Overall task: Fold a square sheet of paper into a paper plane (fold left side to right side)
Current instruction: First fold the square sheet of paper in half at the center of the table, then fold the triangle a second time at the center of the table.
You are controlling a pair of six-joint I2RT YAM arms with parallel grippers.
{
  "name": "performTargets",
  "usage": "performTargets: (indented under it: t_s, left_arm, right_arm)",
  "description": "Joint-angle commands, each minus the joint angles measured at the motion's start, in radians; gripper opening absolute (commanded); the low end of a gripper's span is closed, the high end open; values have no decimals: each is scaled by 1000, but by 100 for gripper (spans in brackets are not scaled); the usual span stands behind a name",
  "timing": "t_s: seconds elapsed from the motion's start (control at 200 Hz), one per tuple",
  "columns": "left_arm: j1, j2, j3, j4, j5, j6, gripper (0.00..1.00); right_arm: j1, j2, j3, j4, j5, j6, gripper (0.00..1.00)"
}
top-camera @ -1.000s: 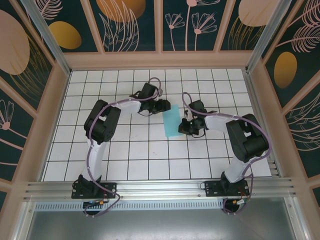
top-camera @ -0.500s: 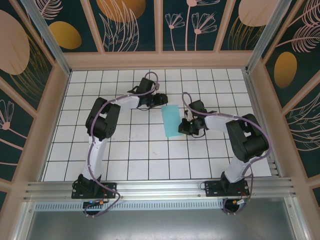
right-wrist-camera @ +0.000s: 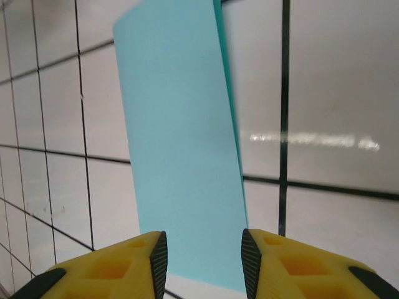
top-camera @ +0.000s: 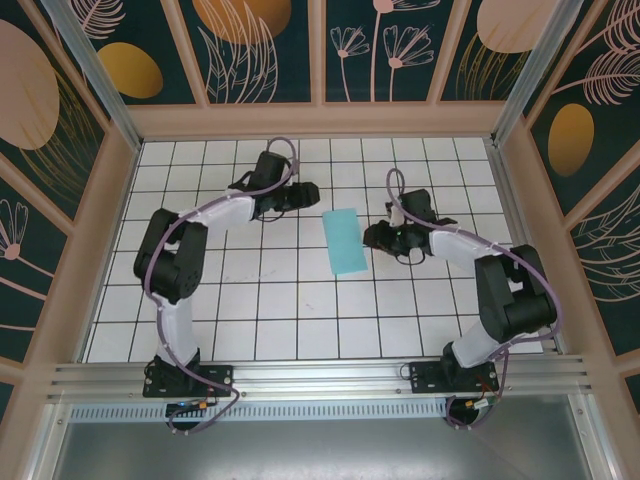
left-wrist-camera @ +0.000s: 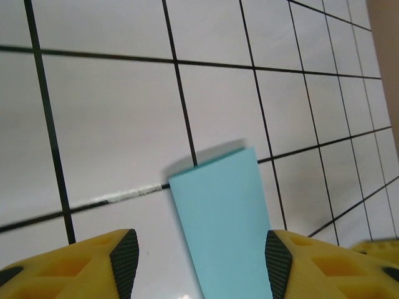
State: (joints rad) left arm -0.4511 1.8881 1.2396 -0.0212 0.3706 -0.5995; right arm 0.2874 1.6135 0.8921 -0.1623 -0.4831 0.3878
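At the near edge of the white, black-gridded table (top-camera: 300,320), the two arm bases sit bolted to an aluminium rail (top-camera: 320,378), the left arm on the left and the right arm on the right. Beyond them, about the middle of the table and a little right of centre, lies the turquoise-blue sheet of paper (top-camera: 345,241). It is folded in half into a narrow rectangle and rests flat on the tiles. Its long sides run from near to far, with the near end leaning slightly toward the table's right edge. In the right wrist view the sheet (right-wrist-camera: 181,143) has a thin darker strip along one long side.

The right gripper (top-camera: 372,238) is low over the table just beside the sheet's right long edge; whether it touches the paper cannot be told. Its yellow fingers (right-wrist-camera: 134,265) stand apart with nothing between them, and one edge of the sheet lies just past their tips.

Farther back, the left gripper (top-camera: 306,192) hangs near the sheet's far left corner, apart from it. Its yellow, black-padded fingers (left-wrist-camera: 93,268) are spread wide and hold nothing, and the sheet (left-wrist-camera: 221,224) lies on the tiles ahead of them.

Behind the table's far edge stands a dark teal wall panel (top-camera: 260,50) patterned with peach leaves and flowers
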Motion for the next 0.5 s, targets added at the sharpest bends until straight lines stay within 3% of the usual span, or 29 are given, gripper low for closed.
performTargets:
  t_s: [0.0, 0.215, 0.34, 0.495]
  left_arm:
    - [-26, -49, -106, 64, 41, -31, 59]
    - [-91, -95, -198, 79, 8, -35, 59]
    - [-103, -93, -213, 93, 9, -47, 59]
    - [-106, -86, -209, 89, 4, -46, 60]
  right_arm:
    - [-1, 83, 75, 19, -37, -65, 47]
    - [-1, 245, 238, 39, -48, -93, 50]
    - [-3, 328, 329, 49, -35, -114, 57]
    - [-8, 428, 423, 42, -56, -128, 58]
